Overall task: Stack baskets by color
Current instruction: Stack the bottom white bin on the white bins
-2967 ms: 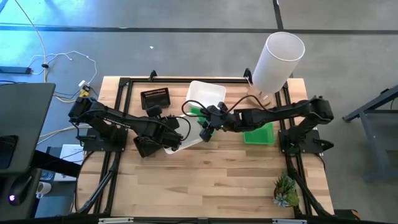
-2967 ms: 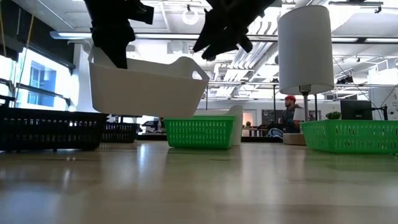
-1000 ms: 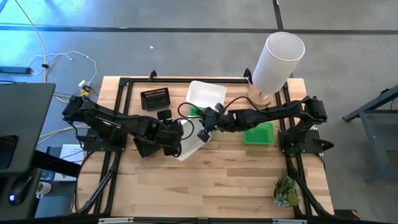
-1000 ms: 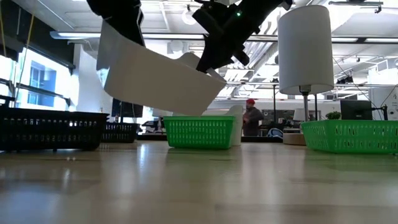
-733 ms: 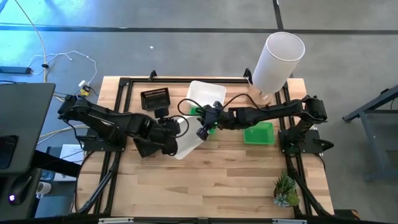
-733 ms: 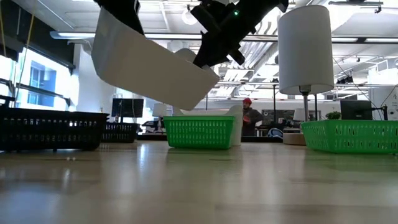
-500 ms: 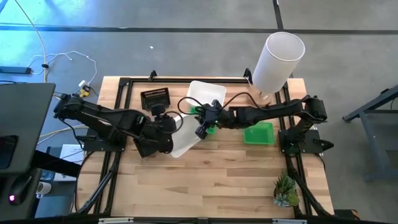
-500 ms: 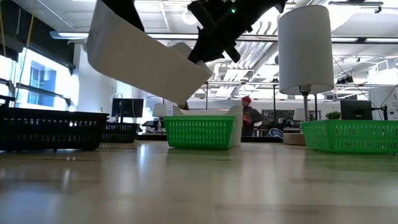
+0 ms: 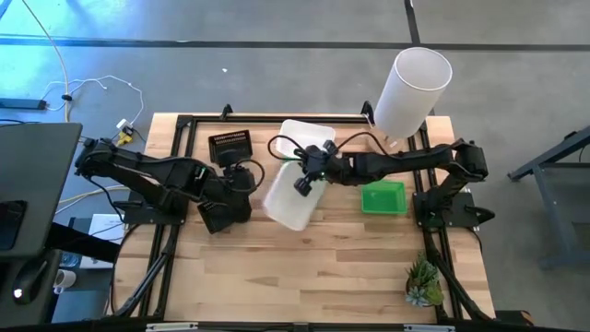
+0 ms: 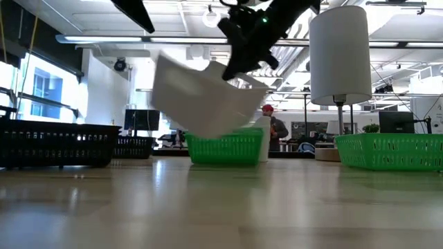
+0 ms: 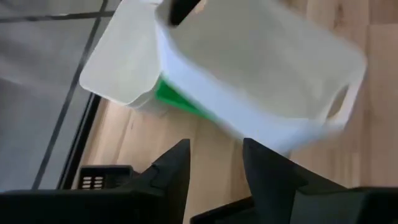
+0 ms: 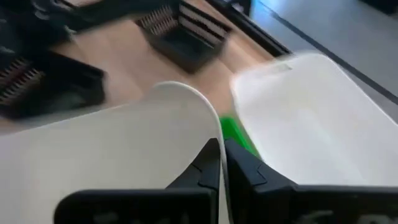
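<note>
Our right gripper (image 9: 309,171) is pinching the rim of a tilted white basket (image 9: 293,195) hanging clear above the table (image 9: 341,267), in front of a green basket (image 10: 223,147) and another white basket (image 9: 309,135), while our left gripper (image 9: 247,175) is standing open beside it, grasping nothing.

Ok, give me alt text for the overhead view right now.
The right gripper holds a white basket by its rim above mid-table, beside another white basket. The left gripper sits open just left of it, holding nothing; a green basket lies on the right.
</note>
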